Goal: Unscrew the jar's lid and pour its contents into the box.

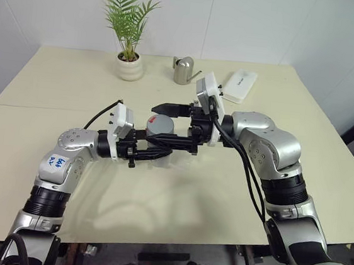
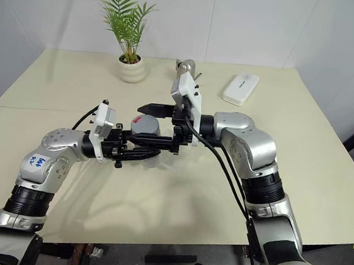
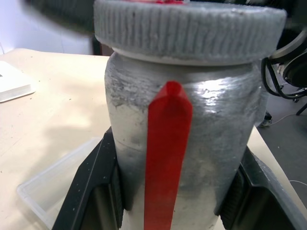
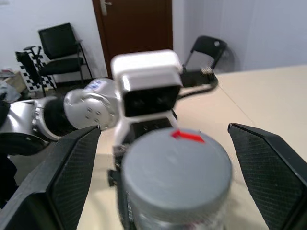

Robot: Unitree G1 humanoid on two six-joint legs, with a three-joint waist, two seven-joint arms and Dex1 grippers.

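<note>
The left hand (image 1: 156, 148) is clamped on the jar (image 3: 182, 143), one black finger (image 3: 91, 191) pressing each side of its silvery wall, holding it upright above the worktop (image 1: 176, 196). The red stripe (image 3: 168, 153) runs down the side that faces this hand's wrist. The grey ribbed lid (image 3: 192, 28) sits on the jar's mouth, with a small red mark on its flat top (image 4: 188, 137).

The right hand (image 1: 176, 127) comes in level from the opposite side, its two fingers (image 4: 72, 177) spread wide, one on each side of the lid and clear of it; nothing is gripped between them. The left wrist's white camera block (image 4: 146, 86) stands just beyond the lid from this hand.

Below and to the right of the held jar, the clear box (image 3: 57, 187) lies flat on the worktop; its rounded corner shows under the left fingers, and it looks empty. The jar's wall is too clouded to show what is inside.

Beyond both hands, well apart from them, stand a potted palm (image 1: 130, 51), a metal watering can (image 1: 183, 70) and a white oblong case (image 1: 240, 86). None of these lies between the hands and the jar or the box.
</note>
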